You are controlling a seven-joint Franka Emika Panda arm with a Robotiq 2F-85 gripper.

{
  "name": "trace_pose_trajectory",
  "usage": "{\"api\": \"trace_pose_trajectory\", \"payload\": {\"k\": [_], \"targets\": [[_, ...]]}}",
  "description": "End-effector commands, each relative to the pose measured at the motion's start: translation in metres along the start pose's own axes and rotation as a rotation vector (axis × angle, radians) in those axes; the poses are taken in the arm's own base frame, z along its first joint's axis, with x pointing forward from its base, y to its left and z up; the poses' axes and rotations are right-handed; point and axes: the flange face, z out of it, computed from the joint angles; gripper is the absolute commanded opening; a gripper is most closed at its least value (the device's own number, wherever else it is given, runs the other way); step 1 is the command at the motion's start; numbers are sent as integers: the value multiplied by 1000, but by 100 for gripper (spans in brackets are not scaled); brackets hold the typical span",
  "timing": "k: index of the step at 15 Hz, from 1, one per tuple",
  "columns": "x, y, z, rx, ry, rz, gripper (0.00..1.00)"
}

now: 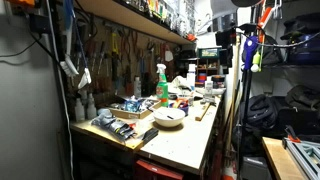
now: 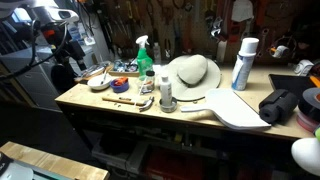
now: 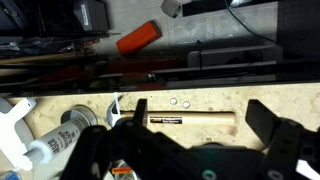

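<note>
Gripper (image 3: pixel 200 110) hangs well above the bench, fingers spread wide, nothing in them. The wooden handle (image 3: pixel 190 118) lies flat on the benchtop near the green spray bottle (image 2: pixel 145 58), on its bench-edge side. The hammer's claw head (image 3: pixel 110 108) lies on that same side of the bottle, at the handle's end. For a clean grip, imo: drop straight down, fingers square across the handle approx mid-length, well clear of the claw head.

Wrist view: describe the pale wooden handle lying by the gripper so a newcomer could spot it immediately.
Start at the pale workbench top across the lower wrist view. Between the black fingers of the open gripper lies a short wooden handle, running crosswise. Unlike the silver claw head and white labelled can beside it, it is round bare wood with a dark printed strip.
</note>
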Motion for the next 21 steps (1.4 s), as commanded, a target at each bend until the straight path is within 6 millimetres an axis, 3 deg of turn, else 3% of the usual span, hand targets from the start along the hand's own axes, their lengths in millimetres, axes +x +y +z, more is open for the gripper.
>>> {"api": "trace_pose_trajectory", "payload": {"k": [1,8,12,15,16,19,20,21], "targets": [[0,0,0,0,-1,0,100],[0,0,0,0,-1,0,100],[32,-70,-24,123,110,-91,100],[71,-123,-39,188,149,-186,100],[88,-134,-39,131,161,-189,100],[120,-140,-40,-49,169,-190,100],[97,-139,-42,13,186,-195,100],[106,-142,-39,6,178,-197,100]]}}
